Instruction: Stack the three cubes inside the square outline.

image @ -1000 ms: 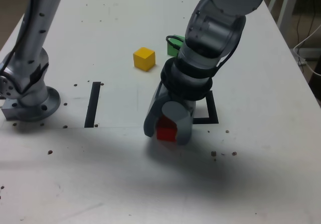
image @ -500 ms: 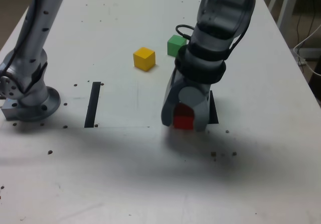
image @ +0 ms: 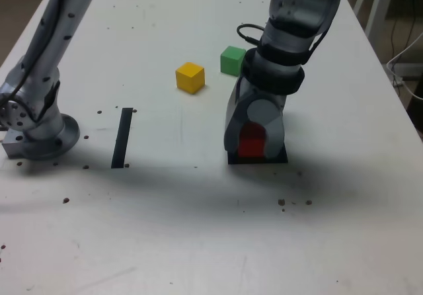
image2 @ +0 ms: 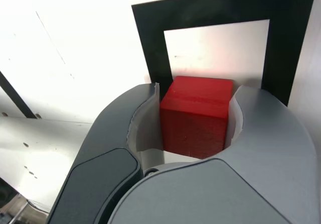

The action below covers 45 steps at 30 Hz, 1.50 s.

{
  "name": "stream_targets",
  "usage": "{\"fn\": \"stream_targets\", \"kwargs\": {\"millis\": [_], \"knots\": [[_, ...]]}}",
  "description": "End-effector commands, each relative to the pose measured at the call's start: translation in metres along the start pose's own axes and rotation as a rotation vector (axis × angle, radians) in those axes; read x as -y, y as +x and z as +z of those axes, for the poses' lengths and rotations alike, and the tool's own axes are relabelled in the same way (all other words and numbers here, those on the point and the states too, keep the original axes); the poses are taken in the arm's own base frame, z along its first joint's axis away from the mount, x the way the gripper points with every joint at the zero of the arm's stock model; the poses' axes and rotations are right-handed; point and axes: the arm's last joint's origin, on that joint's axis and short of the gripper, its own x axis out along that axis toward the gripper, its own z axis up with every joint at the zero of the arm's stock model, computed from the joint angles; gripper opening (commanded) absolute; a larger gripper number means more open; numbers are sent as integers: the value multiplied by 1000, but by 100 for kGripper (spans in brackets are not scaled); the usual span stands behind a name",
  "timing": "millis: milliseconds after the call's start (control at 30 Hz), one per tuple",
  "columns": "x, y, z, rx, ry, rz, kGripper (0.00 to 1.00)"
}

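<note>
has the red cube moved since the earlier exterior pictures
Yes: the red cube has moved toward the exterior view's right, away from the black strip, and now shows over the square outline.

You have a broad white table point(image: 152, 242) in front of you, its surface dotted with small dark spots. In the exterior view a straight black strip point(image: 123, 137) lies on it, on the exterior view's left, and a thin seam crosses the tabletop nearby. You can see a soft, bright glow along the near part of the table, with a blurred grey shadow above it. Past the table's far edge you get a dim brownish floor point(image: 16, 7). Off the exterior view's right side, you see pale metal legs point(image: 381, 7) and a loose white cable point(image: 400, 58) against darker clutter.
</note>
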Motion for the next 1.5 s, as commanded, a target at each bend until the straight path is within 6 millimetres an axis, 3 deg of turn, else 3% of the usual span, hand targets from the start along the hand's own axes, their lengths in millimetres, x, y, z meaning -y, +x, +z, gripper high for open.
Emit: {"fn": "stream_targets", "kwargs": {"millis": [0, 267, 367, 467, 600, 1000, 1233, 1467], "knots": [[-2, 3, 3, -6, -2, 2, 28], [-4, 6, 8, 1, 0, 4, 31], [-5, 8, 10, 8, 10, 2, 53], [-5, 7, 11, 22, 22, -2, 83], [-5, 4, 10, 33, 26, -4, 95], [-14, -12, -11, 59, 3, 17, 99], [-25, -29, -43, 86, -35, 43, 99], [-43, -34, -84, 77, -101, 56, 99]]}}
